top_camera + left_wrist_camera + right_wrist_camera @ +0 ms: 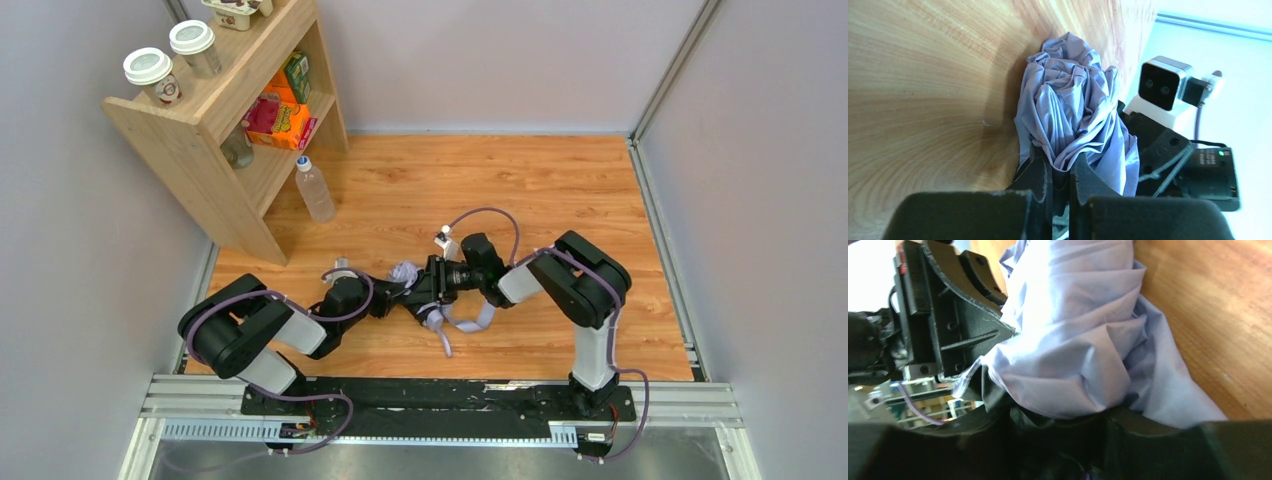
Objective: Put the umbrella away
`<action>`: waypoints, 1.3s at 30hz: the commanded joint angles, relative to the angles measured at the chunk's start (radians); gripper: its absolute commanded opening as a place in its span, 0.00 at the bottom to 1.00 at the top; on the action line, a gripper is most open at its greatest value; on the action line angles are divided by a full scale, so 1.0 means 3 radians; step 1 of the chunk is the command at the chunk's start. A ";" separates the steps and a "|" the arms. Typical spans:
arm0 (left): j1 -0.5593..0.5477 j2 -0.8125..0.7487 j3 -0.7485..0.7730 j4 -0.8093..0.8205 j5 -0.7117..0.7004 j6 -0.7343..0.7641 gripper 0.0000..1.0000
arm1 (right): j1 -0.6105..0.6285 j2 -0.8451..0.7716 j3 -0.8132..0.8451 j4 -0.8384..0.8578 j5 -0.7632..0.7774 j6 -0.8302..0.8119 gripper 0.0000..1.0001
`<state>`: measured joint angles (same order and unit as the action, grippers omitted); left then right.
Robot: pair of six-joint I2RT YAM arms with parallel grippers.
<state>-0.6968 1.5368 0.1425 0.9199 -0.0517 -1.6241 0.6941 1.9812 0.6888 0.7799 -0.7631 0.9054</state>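
The umbrella (404, 272) is a crumpled lavender-white bundle on the wooden floor between my two arms, with a pale strap-like piece (470, 322) trailing toward the near side. In the left wrist view my left gripper (1061, 169) is shut, pinching a fold of the umbrella fabric (1068, 105). In the right wrist view the fabric bundle (1073, 340) bulges out over my right gripper (1063, 416), whose dark fingers are half open. The left gripper's black body (958, 325) sits just to the left of the bundle. The shaft and handle are hidden.
A wooden shelf unit (215, 130) stands at the far left, with lidded cups (150, 70) on top and snack boxes (280, 120) inside. A clear plastic bottle (314, 188) stands by its foot. Grey walls enclose the floor, and a metal rail (440, 400) runs along the near edge.
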 commanded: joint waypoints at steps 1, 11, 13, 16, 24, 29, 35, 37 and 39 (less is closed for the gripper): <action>-0.0065 0.0221 -0.0107 -0.0903 0.0152 0.0208 0.00 | 0.0417 -0.0314 0.0331 -0.2423 0.0752 -0.1115 0.59; -0.0070 0.0200 -0.0092 -0.0939 0.0229 0.0229 0.00 | 0.1076 -0.0887 0.1252 -0.4174 0.3120 -0.1867 0.94; -0.0070 0.0185 -0.0081 -0.0939 0.0229 0.0234 0.00 | 0.1148 -0.0847 0.1339 -0.4246 0.3244 -0.1857 0.93; -0.0070 0.0139 -0.0071 -0.0944 0.0234 0.0254 0.00 | 0.1163 -0.0734 0.1330 -0.4185 0.3265 -0.1755 0.88; -0.0070 -0.0336 -0.0137 -0.1199 0.0183 0.0408 0.05 | 0.0888 -0.0872 0.0283 -0.2832 0.2632 -0.1418 0.19; -0.0065 -0.1157 -0.0209 -0.1654 0.0029 0.0602 0.41 | 0.0581 -0.0984 -0.0107 -0.2008 0.1681 -0.1494 0.00; -0.0050 -0.2644 -0.0097 -0.2762 -0.0093 0.0944 0.73 | 0.0391 -0.1087 -0.0118 -0.1904 0.1225 -0.1581 0.00; -0.0014 -0.3101 -0.0005 -0.3161 -0.0104 0.1061 0.73 | 0.0356 -0.1158 -0.0097 -0.1925 0.1169 -0.1622 0.00; 0.0021 -0.3439 0.0143 -0.3524 -0.0134 0.1220 0.73 | 0.0274 -0.1219 -0.0077 -0.1899 0.0990 -0.1587 0.00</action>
<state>-0.7082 0.6647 0.1093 0.1719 -0.0532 -1.3769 0.8062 1.6333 0.6754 0.2287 -0.3508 0.4526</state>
